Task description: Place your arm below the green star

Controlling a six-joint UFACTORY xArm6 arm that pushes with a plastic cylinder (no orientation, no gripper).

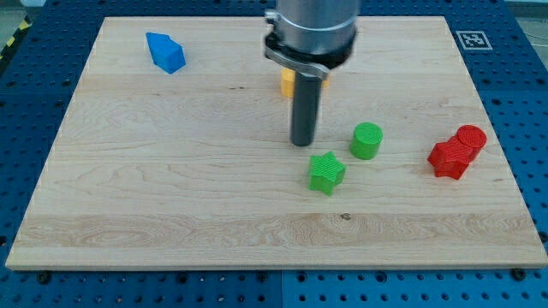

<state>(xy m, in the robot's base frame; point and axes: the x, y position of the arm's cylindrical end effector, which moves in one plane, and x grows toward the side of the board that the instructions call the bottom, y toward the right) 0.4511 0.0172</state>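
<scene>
The green star [326, 172] lies on the wooden board [171, 171], right of centre. My tip [301, 143] touches down just above and to the left of the star, a short gap away. A green cylinder [366, 140] stands to the upper right of the star, to the right of my tip. The rod rises to the arm's grey body at the view's top.
A blue block [165, 52] lies at the upper left. A yellow block [288, 82] is partly hidden behind the rod. A red cylinder [470, 139] and a red block [450, 159] sit together at the right. The board's edges border a blue perforated table.
</scene>
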